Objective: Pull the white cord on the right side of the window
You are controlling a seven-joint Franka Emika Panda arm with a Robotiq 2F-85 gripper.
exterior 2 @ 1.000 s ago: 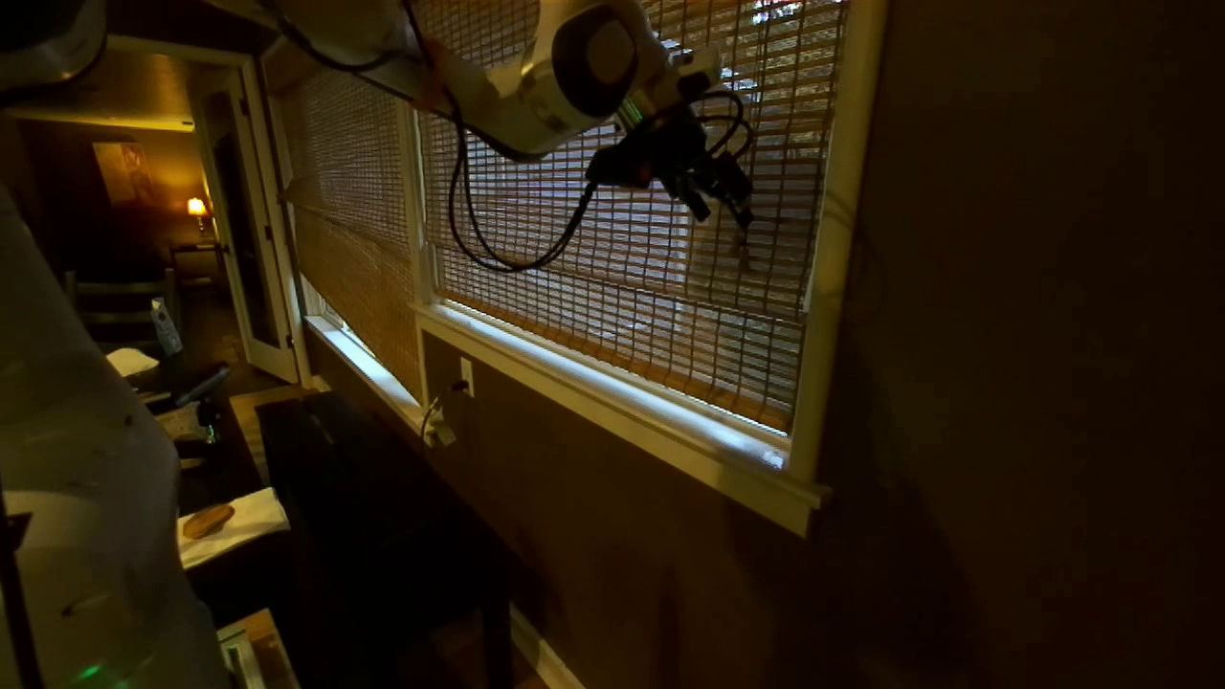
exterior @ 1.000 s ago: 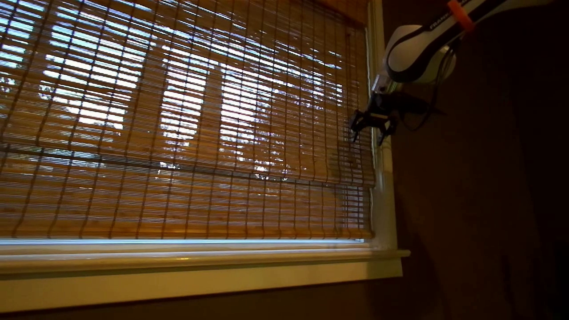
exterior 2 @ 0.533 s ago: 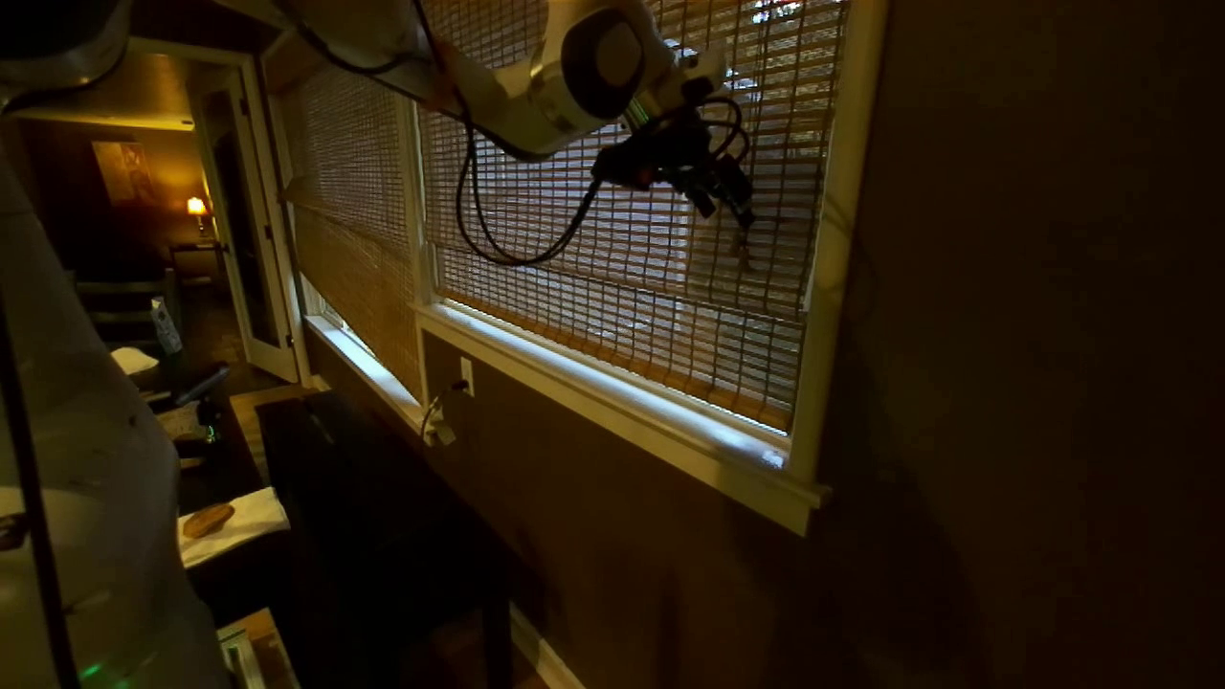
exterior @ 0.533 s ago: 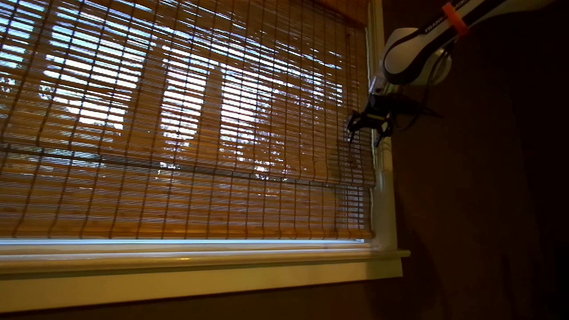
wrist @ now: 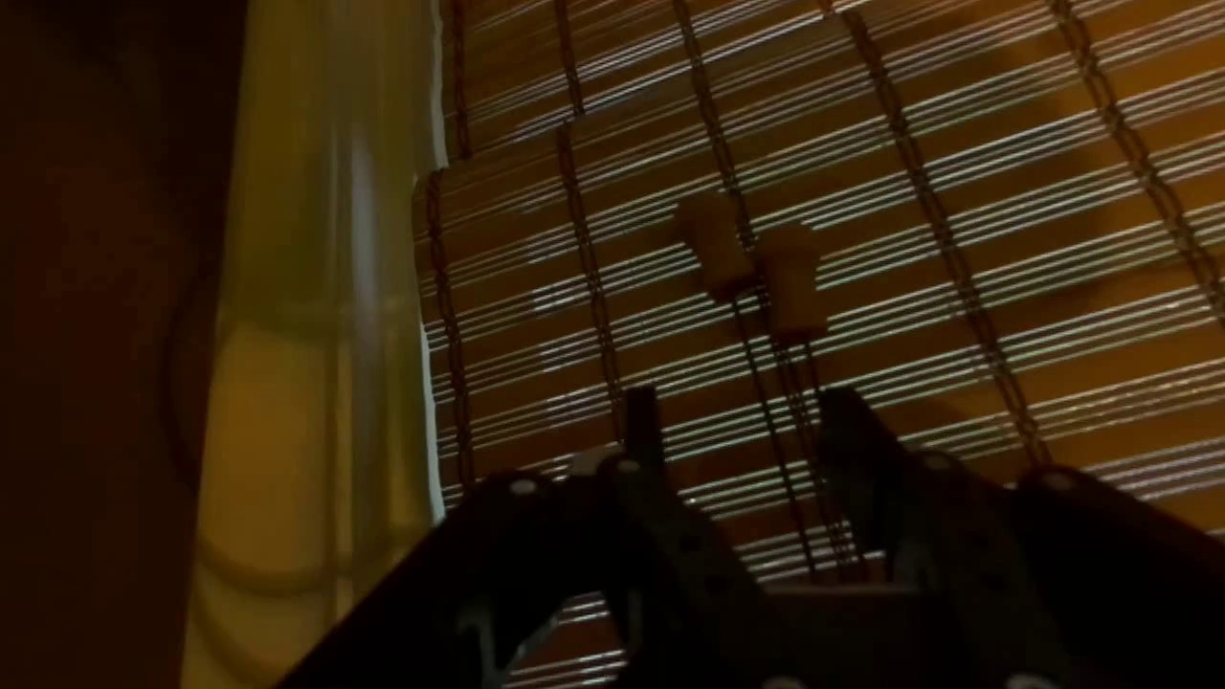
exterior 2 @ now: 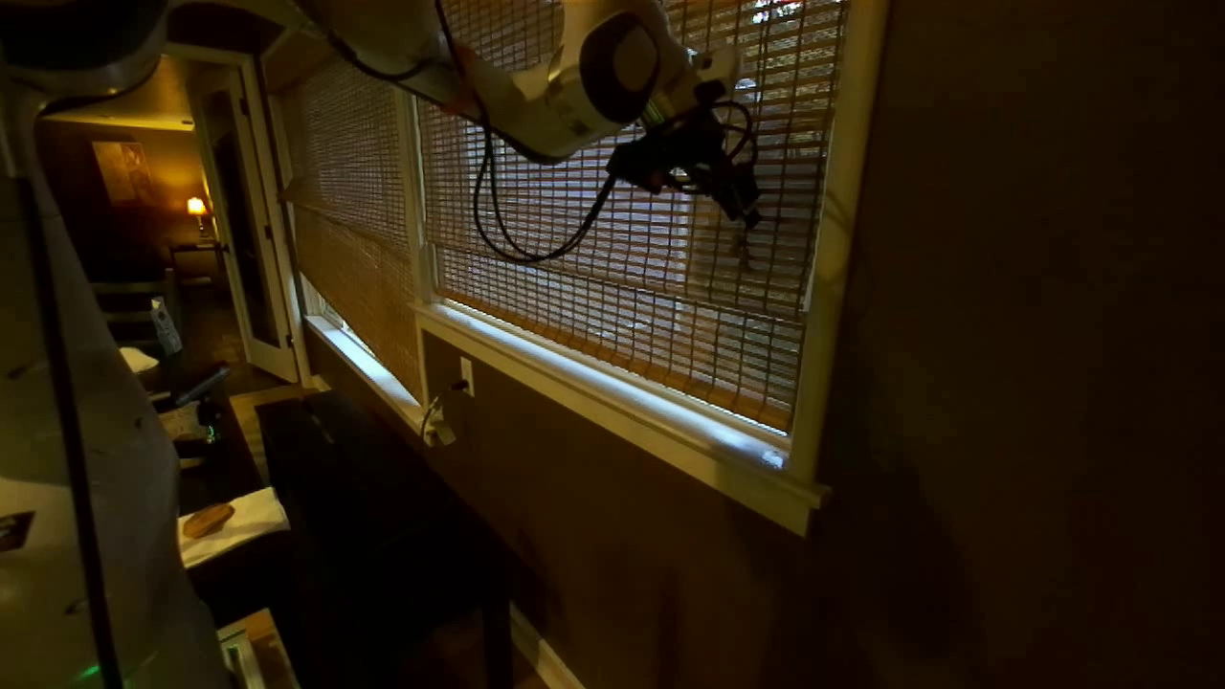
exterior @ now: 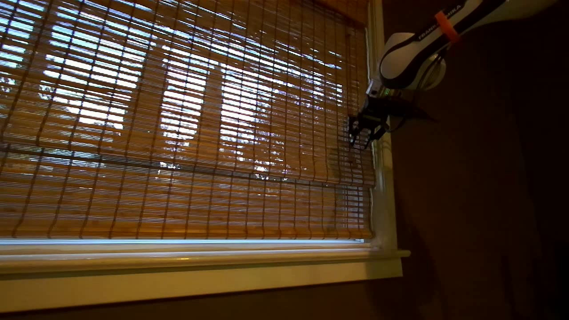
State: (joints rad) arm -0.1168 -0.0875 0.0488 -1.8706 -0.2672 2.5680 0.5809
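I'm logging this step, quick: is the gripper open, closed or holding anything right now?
Gripper: open, jaws apart; hanging cords show between them in the wrist view, with nothing seen clamped.

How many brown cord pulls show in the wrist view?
2: a stubby brown cord pull, upper middle; the second cord pull, beside it to the right, slightly lower. Others may be hidden.
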